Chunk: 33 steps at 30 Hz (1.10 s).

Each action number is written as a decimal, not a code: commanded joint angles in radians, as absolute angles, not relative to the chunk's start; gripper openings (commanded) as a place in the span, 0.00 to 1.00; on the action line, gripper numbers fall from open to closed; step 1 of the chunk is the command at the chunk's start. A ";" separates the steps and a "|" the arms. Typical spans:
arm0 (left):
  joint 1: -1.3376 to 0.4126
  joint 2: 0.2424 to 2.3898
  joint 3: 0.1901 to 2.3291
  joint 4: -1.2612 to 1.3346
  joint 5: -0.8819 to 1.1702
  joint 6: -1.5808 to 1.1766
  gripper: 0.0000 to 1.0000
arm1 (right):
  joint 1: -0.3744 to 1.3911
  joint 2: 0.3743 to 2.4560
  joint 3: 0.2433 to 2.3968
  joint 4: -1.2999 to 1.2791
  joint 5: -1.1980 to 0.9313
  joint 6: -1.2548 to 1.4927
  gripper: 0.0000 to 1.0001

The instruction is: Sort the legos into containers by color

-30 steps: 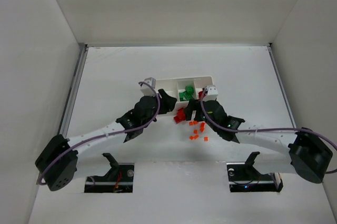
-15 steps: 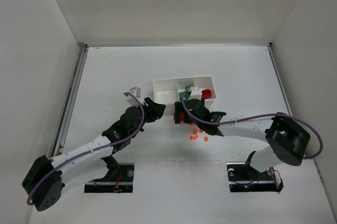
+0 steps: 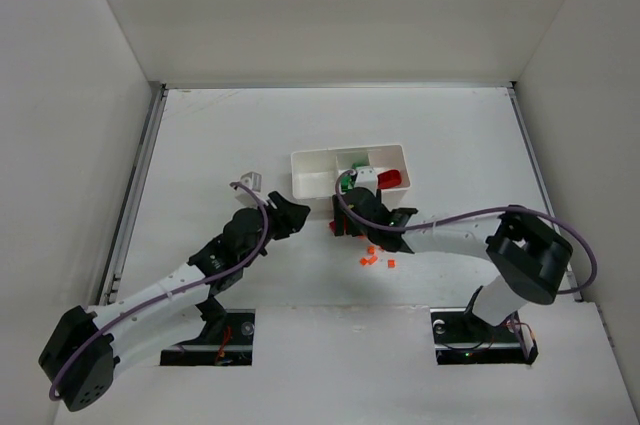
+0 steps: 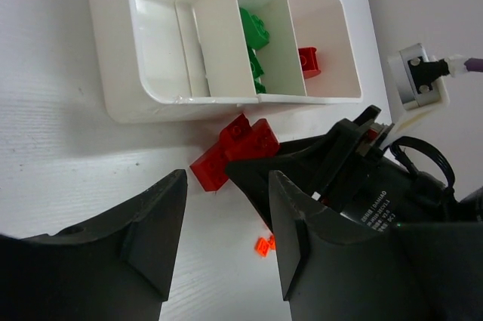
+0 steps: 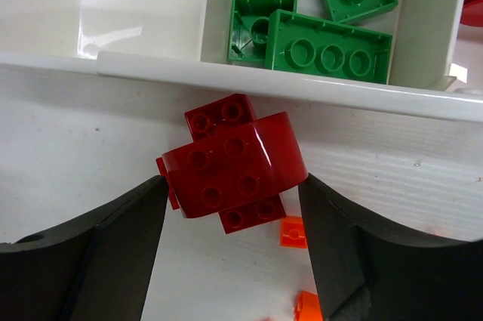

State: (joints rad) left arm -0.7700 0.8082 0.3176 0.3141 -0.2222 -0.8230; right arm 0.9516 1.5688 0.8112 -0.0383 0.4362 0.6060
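– Where do the bricks lie?
– Green bricks [image 5: 332,53] are in the middle compartment of the white tray [image 4: 128,102], and one red brick [image 4: 308,60] is in its right compartment. A small pile of red bricks [image 5: 234,162] sits on the table [image 3: 220,135], just beside the tray's near wall, in front of the middle compartment.
– And the orange bits?
– The orange bits [image 3: 375,258] are scattered on the table, a little nearer than the red pile and to its right.
– What is the right gripper doing?
– The right gripper [image 5: 230,189] is over the red pile with its fingers wide, one on each side. I cannot tell whether they touch the bricks.
– And the left one?
– The left gripper [image 4: 226,192] is left of the red pile, pointing toward the tray. Its fingers are partly apart and hold nothing.
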 commanded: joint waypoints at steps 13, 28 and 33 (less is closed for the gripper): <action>-0.775 0.827 0.275 0.305 -0.172 -0.891 0.43 | 0.978 1.618 0.888 -0.069 0.486 0.615 0.31; -0.835 0.816 0.230 0.385 -0.173 -0.974 0.47 | 1.067 1.345 0.736 -0.041 0.499 0.770 0.24; -0.857 0.833 0.227 0.460 -0.172 -0.996 0.50 | 1.068 1.315 0.723 -0.012 0.485 0.778 0.23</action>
State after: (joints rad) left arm -0.8417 0.8383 0.2356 0.3676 -0.1646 -0.9478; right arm 1.0618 1.3445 0.7300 -0.0689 0.4797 0.7486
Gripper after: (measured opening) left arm 0.496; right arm 0.306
